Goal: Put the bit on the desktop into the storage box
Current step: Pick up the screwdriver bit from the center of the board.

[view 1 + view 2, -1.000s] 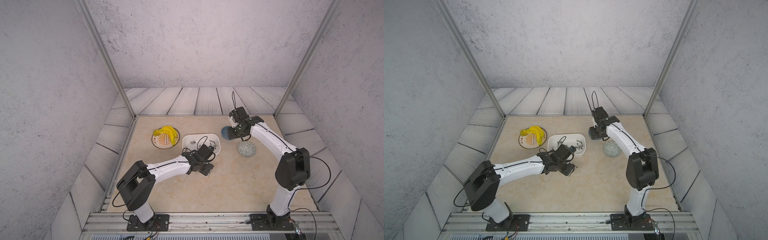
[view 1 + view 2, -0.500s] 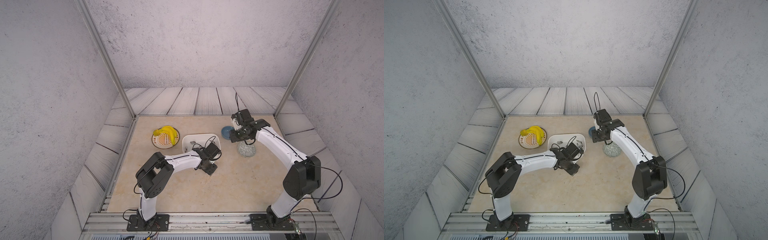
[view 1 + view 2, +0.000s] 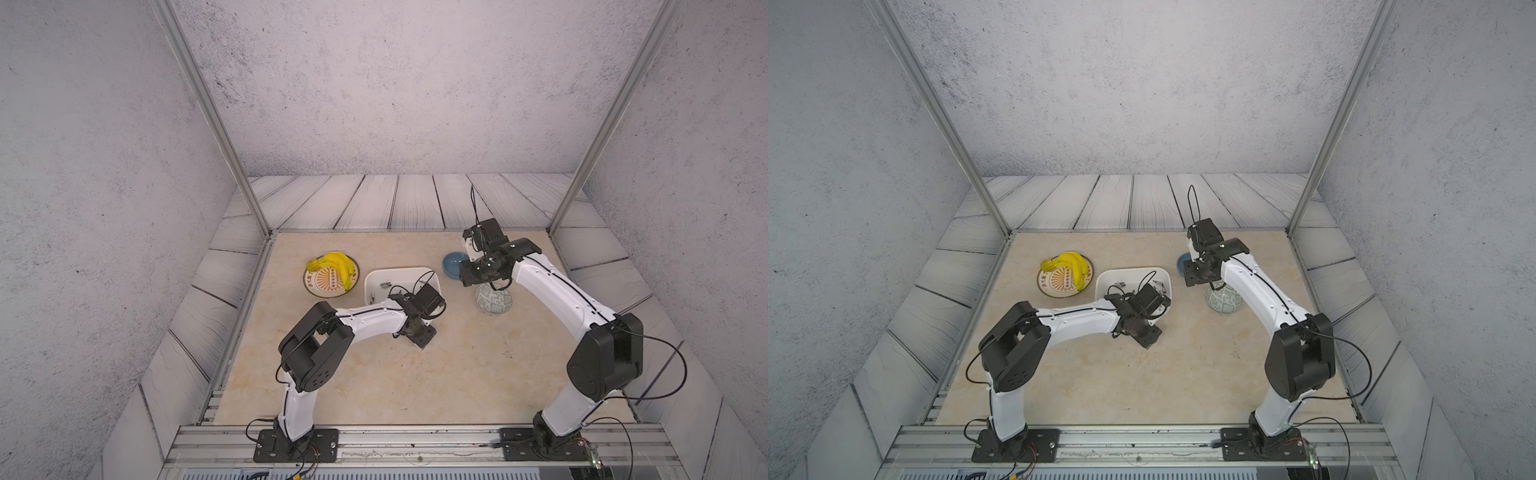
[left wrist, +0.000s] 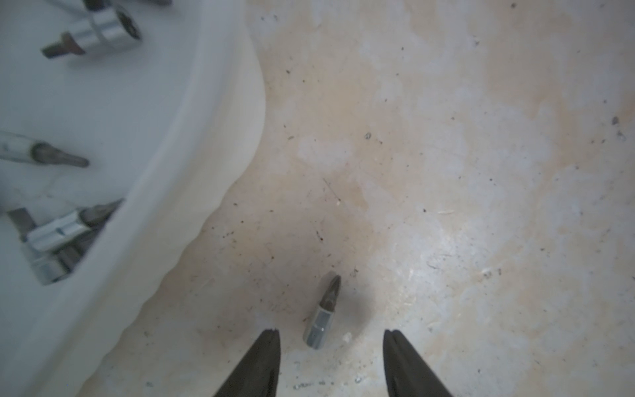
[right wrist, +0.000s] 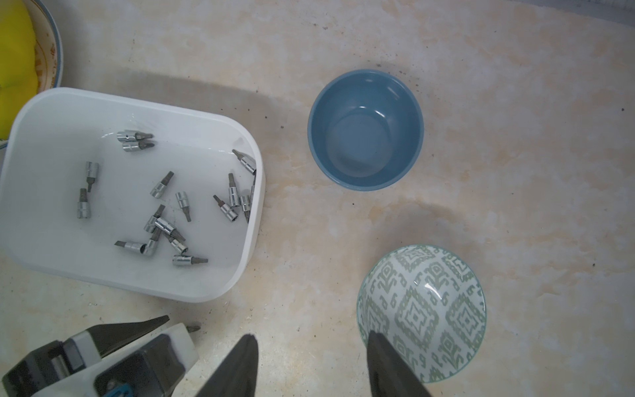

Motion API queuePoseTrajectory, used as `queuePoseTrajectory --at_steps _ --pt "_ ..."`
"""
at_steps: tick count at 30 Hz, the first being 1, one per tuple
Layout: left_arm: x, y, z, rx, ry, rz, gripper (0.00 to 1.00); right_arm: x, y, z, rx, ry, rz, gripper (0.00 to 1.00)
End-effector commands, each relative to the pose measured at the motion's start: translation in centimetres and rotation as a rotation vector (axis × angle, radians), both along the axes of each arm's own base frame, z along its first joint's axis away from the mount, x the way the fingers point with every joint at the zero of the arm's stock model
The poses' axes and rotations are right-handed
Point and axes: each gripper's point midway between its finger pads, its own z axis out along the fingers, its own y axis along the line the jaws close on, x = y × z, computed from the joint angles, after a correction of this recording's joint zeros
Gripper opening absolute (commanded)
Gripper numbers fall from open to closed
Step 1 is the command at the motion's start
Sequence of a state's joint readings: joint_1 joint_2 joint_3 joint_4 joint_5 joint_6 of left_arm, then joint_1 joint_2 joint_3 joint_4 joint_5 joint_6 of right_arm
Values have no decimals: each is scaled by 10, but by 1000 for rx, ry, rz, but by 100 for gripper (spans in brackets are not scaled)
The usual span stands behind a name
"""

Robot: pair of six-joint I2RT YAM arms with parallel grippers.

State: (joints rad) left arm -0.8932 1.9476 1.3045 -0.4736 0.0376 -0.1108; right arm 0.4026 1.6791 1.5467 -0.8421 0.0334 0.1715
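Note:
A small steel bit (image 4: 323, 312) lies on the beige desktop (image 3: 415, 374), just outside the white storage box (image 4: 192, 192). My left gripper (image 4: 330, 332) is open and low over the desktop. Its dark fingertips (image 4: 271, 338) flank the bit's hex end without touching it. In both top views this gripper (image 3: 422, 334) (image 3: 1144, 332) sits at the near right corner of the storage box (image 3: 374, 278) (image 3: 1106, 278). Several bits lie inside the storage box (image 5: 252, 240). My right gripper (image 5: 312, 337) (image 3: 473, 276) hangs open and empty between box and bowls.
A blue bowl (image 5: 365, 130) (image 3: 453, 264) and a grey-patterned bowl (image 5: 422, 309) (image 3: 492, 301) stand right of the box, under my right arm. A plate with bananas (image 3: 332, 276) sits left of the box. Aluminium rails edge the desktop.
My left arm's elbow has swung in toward the middle while its gripper stayed by the box corner and its jaws narrowed. My right gripper has drifted slightly back.

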Motion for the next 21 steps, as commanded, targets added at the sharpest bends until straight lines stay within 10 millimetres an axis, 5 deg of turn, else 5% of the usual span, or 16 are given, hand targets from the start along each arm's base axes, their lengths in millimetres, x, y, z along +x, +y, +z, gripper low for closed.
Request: queuePoseTrajectory --at_steps 1,15,21 --pt "3 2 -8 40 -3 -15 53 -5 -4 14 6 -19 4 56" --pt "6 0 -18 51 15 -21 49 -6 -6 18 9 -25 3 56" --pt "3 0 -21 51 33 -26 34 -8 -8 20 14 -34 2 56"
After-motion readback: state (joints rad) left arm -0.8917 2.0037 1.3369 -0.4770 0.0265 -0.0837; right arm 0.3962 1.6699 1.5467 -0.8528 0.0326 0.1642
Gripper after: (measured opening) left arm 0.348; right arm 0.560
